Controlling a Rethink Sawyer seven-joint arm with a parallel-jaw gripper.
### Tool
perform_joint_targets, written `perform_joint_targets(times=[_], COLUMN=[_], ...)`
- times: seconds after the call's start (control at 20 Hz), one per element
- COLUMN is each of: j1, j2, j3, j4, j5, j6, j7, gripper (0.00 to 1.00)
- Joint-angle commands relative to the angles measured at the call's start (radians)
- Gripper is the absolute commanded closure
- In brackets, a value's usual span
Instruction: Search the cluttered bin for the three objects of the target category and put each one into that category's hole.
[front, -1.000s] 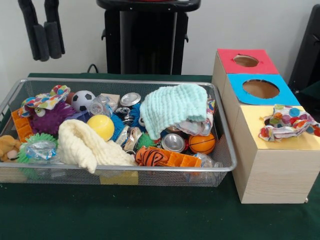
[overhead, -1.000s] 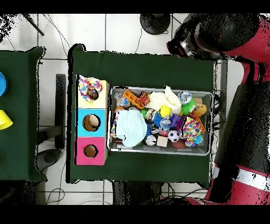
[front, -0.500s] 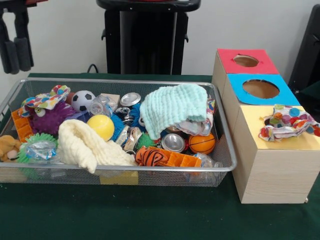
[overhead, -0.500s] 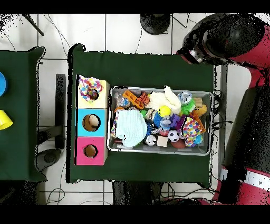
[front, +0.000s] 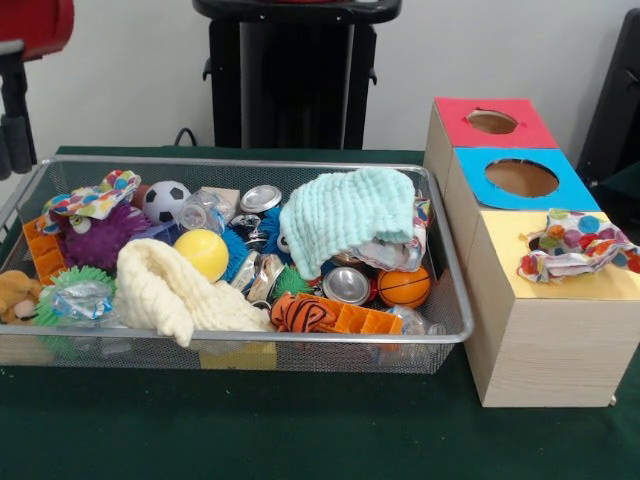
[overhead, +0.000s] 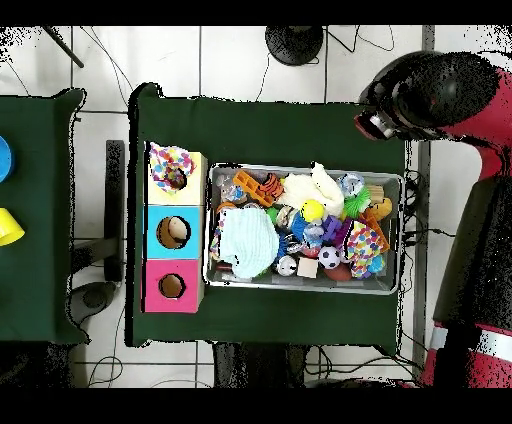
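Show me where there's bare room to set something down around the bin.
Bare green cloth runs in front of the wire bin and the boxes, and on the cloth strips either side of the bin overhead. The bin itself is packed; a patterned cloth covers the yellow hole.

The front view sits low and close at the table's edge, looking down at a slant across the wire bin and the row of three boxes on its right, toward a pale wall. The overhead view hangs high, looking straight down, and takes in the whole green table plus tiled floor around it. Both share the bin and boxes, which lie left of the bin from above.
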Motion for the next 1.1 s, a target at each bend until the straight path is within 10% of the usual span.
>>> perform_joint_targets(times=[0.05, 1.1], j1=[-0.019, -0.079], j2=[0.005, -0.082], j3=[0.05, 0.02], j4=[0.264, 0.492], j5=[-0.062, -0.058], j6=[-0.126, -0.183], j7=[-0.17, -0.072], gripper=[1.0, 1.0])
